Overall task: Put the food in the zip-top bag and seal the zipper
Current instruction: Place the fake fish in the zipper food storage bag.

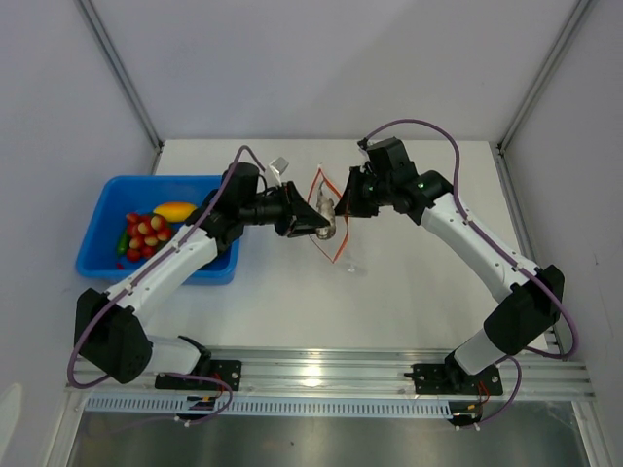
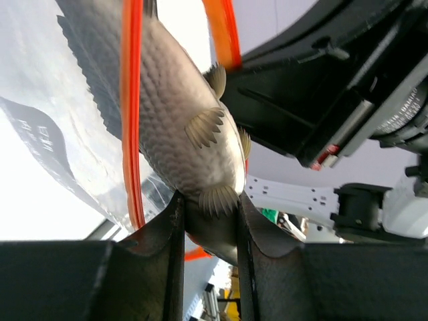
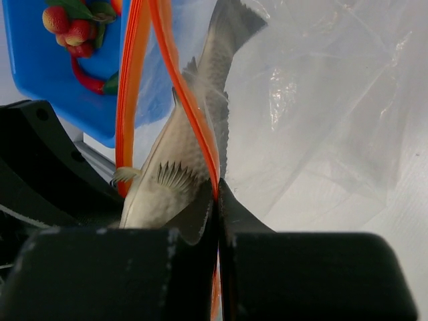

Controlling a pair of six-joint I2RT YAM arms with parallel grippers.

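A silver-grey toy fish (image 2: 180, 134) is poking tail-first into the mouth of the clear zip-top bag (image 3: 321, 100), between the two arms near the middle of the white table (image 1: 292, 302). The bag's red-orange zipper (image 3: 184, 87) is running along both sides of the fish's body. The left gripper (image 2: 208, 207) is clamping the fish's head end between its fingers. The right gripper (image 3: 217, 194) is pinching the zipper strip, jaws closed on it. Other food (image 1: 146, 232), red and green pieces and a yellow mango (image 1: 175, 209), is lying in the blue tray (image 1: 102, 248) at the table's left.
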